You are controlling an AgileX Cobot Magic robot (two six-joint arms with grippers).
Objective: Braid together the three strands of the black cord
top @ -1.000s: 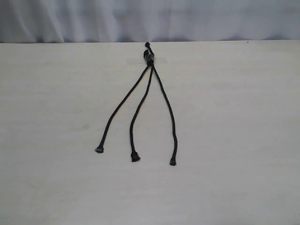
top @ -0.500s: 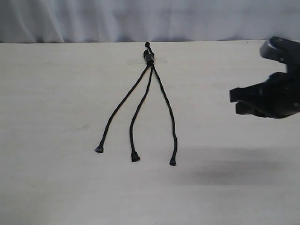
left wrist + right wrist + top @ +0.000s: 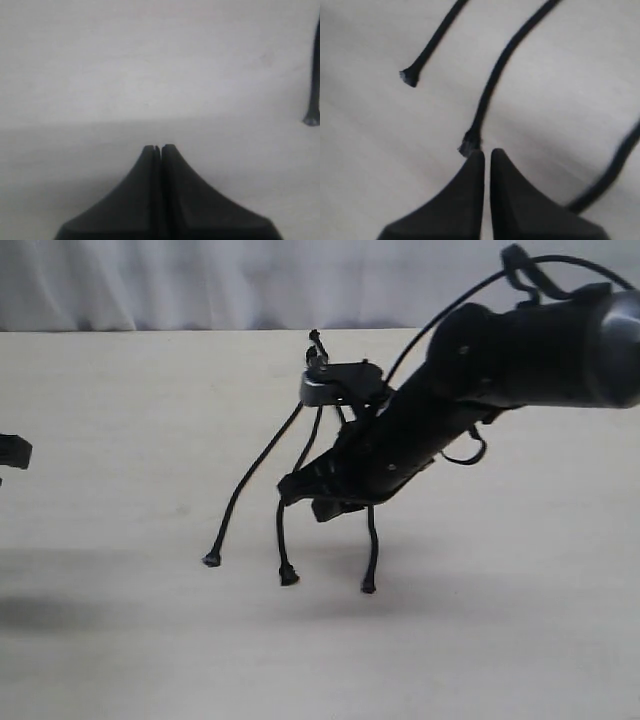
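The black cord [image 3: 316,338] lies on the table, its bound end at the far edge and partly hidden by my right arm. Its three strands fan toward the front: the left strand [image 3: 250,475], the middle strand [image 3: 280,540] and the right strand [image 3: 373,550], each ending in a knobby tip. My right gripper [image 3: 298,498] hangs shut over the middle strand. In the right wrist view the gripper [image 3: 486,151] holds nothing, and the middle strand's tip [image 3: 469,145] lies just ahead of it. My left gripper [image 3: 10,452] is shut at the far left edge, with only one strand tip [image 3: 312,117] near it.
The pale table [image 3: 120,640] stretches wide around the cord, with a white curtain [image 3: 150,280] behind its far edge. A glossy cable [image 3: 470,295] loops off my right arm above the cord.
My right arm has swept in from the right edge across the cord to above the middle strand. My left gripper has come into view at the left edge. The strands have not moved.
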